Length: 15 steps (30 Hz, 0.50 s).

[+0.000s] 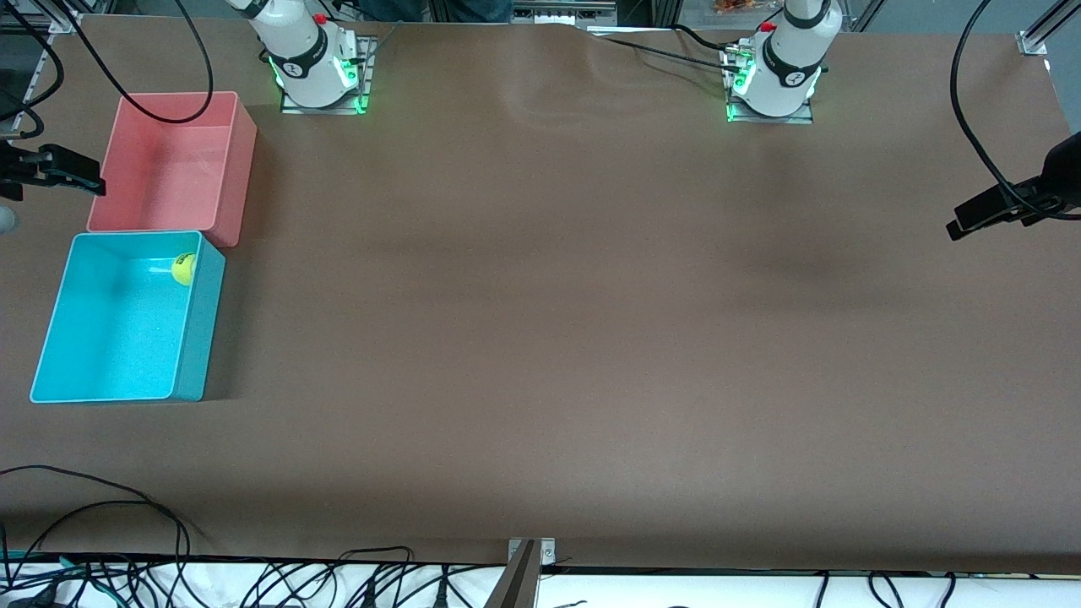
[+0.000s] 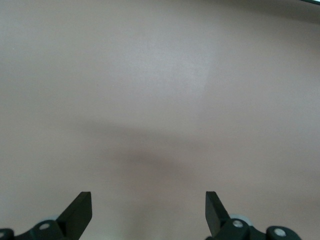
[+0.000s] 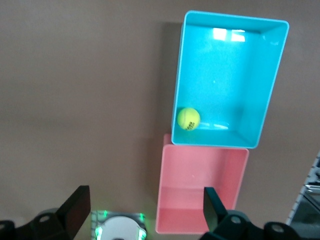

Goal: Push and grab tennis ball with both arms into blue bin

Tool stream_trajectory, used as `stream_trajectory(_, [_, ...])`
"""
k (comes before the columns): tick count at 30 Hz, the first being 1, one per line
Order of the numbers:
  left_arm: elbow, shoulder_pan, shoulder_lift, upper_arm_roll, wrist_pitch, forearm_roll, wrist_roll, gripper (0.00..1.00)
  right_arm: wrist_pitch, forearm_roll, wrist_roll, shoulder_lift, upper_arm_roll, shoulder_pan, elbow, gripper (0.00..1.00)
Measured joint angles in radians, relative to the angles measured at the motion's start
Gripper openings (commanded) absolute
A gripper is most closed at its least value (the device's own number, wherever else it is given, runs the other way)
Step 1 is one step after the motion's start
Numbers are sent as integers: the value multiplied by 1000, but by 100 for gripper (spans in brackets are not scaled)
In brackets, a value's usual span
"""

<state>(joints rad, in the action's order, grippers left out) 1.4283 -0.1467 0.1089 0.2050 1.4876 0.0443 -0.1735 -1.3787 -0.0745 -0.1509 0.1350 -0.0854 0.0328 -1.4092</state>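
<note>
Front view: the tennis ball (image 1: 183, 269) lies inside the blue bin (image 1: 84, 390), on its floor, tucked into the corner that faces the pink bin (image 1: 245, 169) and the middle of the bench (image 1: 591, 338). The blue bin sits at the right arm's end of the bench, and the pink bin stands just beside it, farther from the front camera, their short walls nearly touching. The lower parts of the two arms show here: the right arm's base (image 1: 321, 72) is close to the pink bin, and the left arm's base (image 1: 777, 80) stands well apart from both bins, toward the left arm's end. Both tools appear at the edges of this view.

Left wrist view: the left tool (image 2: 149, 212) hangs over bare bench with its two black fingers (image 2: 80, 212) spread wide and nothing between them. No bin and no ball show under it.

Right wrist view: the right tool (image 3: 147, 210) is high over the bench beside the pink bin (image 3: 170, 175), its fingers (image 3: 77, 210) parted wide and holding nothing. Below it the blue bin (image 3: 280, 75) and the pink bin lie end to end, and the tennis ball (image 3: 188, 119) rests in the blue bin's corner against the wall nearest the pink bin. The right arm's green-lit base (image 3: 120, 227) shows between the fingers.
</note>
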Motion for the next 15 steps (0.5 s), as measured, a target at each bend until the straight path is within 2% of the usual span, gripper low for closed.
stream_trajectory(5, [0,0,0,0,0,0,0,100,-125,14,32,-58,-2,0,-138,100])
stream_trajectory(8, [0,0,0,0,0,0,0,100,-154,15,36,-98,-6,-2,-204,100])
stream_trajectory(15, [0,0,0,0,0,0,0,100,-172,15,36,-156,-25,-9,-255,100])
